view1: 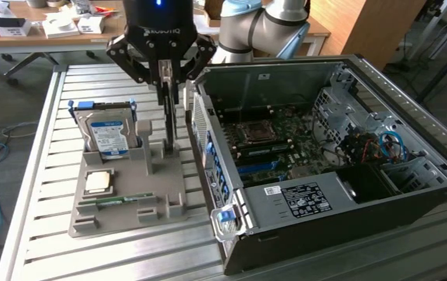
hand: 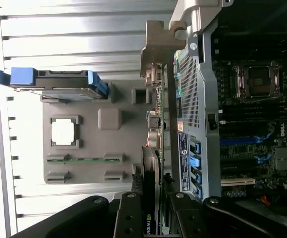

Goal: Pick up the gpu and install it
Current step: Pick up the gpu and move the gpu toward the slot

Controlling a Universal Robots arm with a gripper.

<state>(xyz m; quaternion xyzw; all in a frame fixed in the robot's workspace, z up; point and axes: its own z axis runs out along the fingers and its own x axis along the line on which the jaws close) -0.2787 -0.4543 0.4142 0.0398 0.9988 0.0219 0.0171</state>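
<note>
The gpu (view1: 170, 130) is a thin dark card standing on edge at the right side of the grey holder tray (view1: 129, 218), close to the open computer case (view1: 286, 61). My gripper (view1: 174, 104) comes straight down over it, one finger on each face of the card, shut on it. In the wrist view the gpu (hand: 149, 181) runs edge-on between the black fingers (hand: 129, 215), its silver bracket end (hand: 156, 111) farthest from the gripper (hand: 153, 197). I cannot tell whether its lower edge still rests in the tray slot.
The tray (hand: 108, 119) also carries a silver hard drive (view1: 108, 132) upright in a blue frame, a CPU (view1: 99, 181) and a green memory stick (view1: 118, 201). The case lies open on the slatted metal table (view1: 43, 175), showing the motherboard (view1: 270, 140). Desks with clutter stand behind.
</note>
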